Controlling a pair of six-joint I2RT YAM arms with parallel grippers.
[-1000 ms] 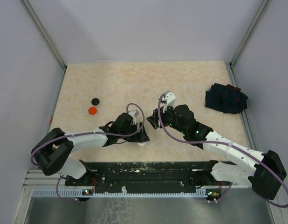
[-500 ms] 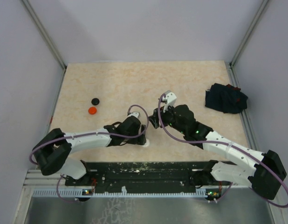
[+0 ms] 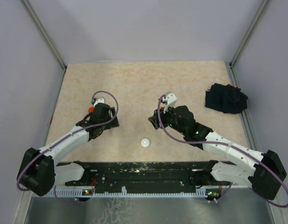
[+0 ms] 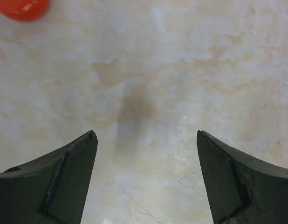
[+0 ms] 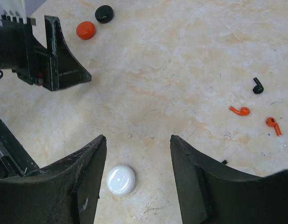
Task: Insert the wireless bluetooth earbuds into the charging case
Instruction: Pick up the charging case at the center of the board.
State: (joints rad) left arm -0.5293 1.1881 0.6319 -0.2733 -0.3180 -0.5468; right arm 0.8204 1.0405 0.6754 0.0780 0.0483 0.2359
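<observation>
Left fingers point(image 4: 55, 186) swung from white case point(image 3: 145, 142) to red case point(image 4: 20, 7).

I saw a dark navy cloth bundle point(image 3: 225, 98) lying crumpled near the marbled table's point(image 3: 134, 79) right edge. Grey walls point(image 3: 148, 28) enclosed the table.

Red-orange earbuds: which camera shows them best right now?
The right wrist view. Both red-orange earbuds lie unobstructed on the table at its right side, slightly apart, near a black earbud. In the top view I cannot make them out. The left wrist view shows only table and part of a red disc.
</observation>
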